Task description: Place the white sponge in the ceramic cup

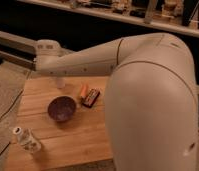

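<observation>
The sponge is nowhere in sight: it is not on the desk (78,135) and does not show in the cup (59,82), which stands at the desk's far edge just under the arm (83,57). The gripper is hidden behind the arm. Its fingers are closed tight, but on what, if anything, I cannot tell. The placing looks not yet done. No writing can be read on the bottle (27,140) or the bar (92,96).
</observation>
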Motion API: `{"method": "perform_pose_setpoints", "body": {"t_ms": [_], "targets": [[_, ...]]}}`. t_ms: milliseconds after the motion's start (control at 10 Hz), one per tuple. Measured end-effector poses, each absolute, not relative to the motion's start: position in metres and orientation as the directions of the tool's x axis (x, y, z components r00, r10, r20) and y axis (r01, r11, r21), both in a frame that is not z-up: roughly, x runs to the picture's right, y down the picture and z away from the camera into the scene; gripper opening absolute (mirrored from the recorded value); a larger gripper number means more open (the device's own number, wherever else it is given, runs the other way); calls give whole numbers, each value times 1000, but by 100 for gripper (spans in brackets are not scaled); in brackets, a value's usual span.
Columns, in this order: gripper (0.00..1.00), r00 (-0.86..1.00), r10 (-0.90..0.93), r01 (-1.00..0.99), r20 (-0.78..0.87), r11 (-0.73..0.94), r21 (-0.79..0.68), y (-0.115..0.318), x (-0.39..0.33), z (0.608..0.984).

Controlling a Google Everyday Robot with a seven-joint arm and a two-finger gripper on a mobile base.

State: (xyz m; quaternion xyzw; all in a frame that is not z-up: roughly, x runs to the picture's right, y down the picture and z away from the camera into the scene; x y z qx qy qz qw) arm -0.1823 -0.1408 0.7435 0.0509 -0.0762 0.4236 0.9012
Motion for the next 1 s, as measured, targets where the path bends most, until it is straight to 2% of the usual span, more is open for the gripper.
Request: {"method": "perform_pose_setpoints", "body": {"t_ms": [200, 400, 600, 1000], "targets": [[0, 586, 786, -793, 197, 606, -61, -136, -187, 748], [0, 495, 845, -822, 202, 531, -208, -135, -182, 755], [0, 370, 911, -844, 181, 411, -344, -140, -157, 771], [0, 175, 978, -830, 111, 207, -519, -151, -99, 810]]}}
